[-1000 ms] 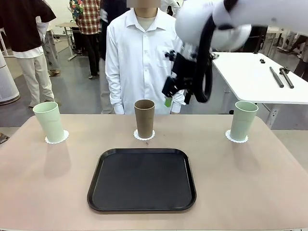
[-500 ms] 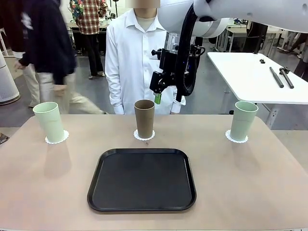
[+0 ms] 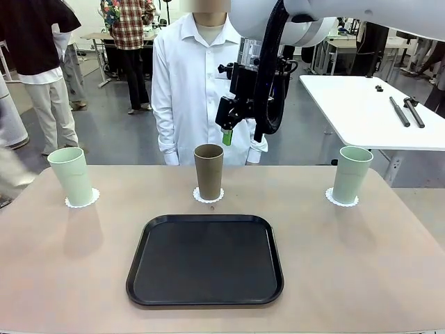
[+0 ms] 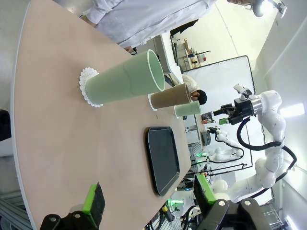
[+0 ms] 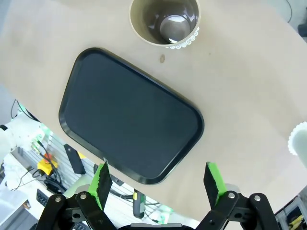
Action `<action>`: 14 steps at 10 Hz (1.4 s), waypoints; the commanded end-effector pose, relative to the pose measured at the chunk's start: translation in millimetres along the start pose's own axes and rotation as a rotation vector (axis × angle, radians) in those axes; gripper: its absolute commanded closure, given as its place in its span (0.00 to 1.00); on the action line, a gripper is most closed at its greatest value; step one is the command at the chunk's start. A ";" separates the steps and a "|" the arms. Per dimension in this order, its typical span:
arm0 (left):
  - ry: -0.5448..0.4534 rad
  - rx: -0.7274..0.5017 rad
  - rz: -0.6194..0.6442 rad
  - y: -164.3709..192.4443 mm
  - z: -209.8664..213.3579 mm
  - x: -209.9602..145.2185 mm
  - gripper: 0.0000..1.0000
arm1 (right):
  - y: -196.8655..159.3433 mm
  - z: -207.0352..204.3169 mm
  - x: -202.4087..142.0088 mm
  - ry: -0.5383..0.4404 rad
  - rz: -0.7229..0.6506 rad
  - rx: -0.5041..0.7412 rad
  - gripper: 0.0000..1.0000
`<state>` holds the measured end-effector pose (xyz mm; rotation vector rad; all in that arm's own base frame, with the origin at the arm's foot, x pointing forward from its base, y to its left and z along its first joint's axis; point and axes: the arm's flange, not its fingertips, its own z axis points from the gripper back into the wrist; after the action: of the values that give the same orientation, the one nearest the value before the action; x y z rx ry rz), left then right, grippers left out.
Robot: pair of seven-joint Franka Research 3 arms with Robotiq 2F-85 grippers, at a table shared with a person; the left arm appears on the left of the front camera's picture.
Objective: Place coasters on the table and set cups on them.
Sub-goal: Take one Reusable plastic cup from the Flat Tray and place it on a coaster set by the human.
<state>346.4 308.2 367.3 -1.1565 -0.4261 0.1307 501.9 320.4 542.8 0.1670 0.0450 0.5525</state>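
– Where are the cups?
– The brown cup [image 3: 208, 170] sits on its doily [image 3: 208, 197] just below the empty, spread right claw [image 3: 224, 129]. Both green cups sit on doilies, far to each side.
– What next?
– Nothing, I think. Back away. The left claw [image 4: 146, 199] is spread too.

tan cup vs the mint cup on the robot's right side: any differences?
Colour: the tall tan brown tumbler is brown, the pale mint green tumbler is green. Place: the tan one stands mid-table behind the black tray; the mint one stands near the right edge. Both stand upright on white lacy doilies, untouched.
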 end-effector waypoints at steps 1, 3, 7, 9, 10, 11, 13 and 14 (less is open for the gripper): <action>-0.005 0.001 -0.003 -2.1 1.6 -1.5 0.00 | -2.7 -4.2 -5.5 0.006 0.014 -0.002 0.00; -0.005 0.001 -0.003 -2.1 1.6 -1.5 0.00 | -2.7 -4.2 -5.5 0.006 0.014 -0.002 0.00; -0.005 0.001 -0.003 -2.1 1.6 -1.5 0.00 | -14.4 1.0 -30.1 0.018 -0.041 -0.061 0.00; -0.005 0.001 -0.003 -2.1 1.6 -1.5 0.00 | -85.2 -11.5 -78.4 0.034 -0.231 -0.116 0.00; -0.005 0.001 -0.003 -2.1 1.6 -1.5 0.00 | -118.4 -21.5 -104.7 0.038 -0.310 -0.094 0.00; -0.005 0.001 -0.003 -2.1 1.6 -1.5 0.00 | -149.7 -31.7 -132.6 0.028 -0.391 -0.086 0.00; -0.005 0.001 -0.003 -2.1 1.6 -1.5 0.00 | -203.2 -42.3 -189.1 -0.036 -0.518 -0.005 0.00; -0.005 0.001 -0.003 -2.1 1.6 -1.5 0.00 | -219.7 -43.1 -204.0 -0.065 -0.552 0.011 0.00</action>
<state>346.1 308.6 367.2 -1.1563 -0.4265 0.1317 448.2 36.0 464.4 0.1213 0.0842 0.0104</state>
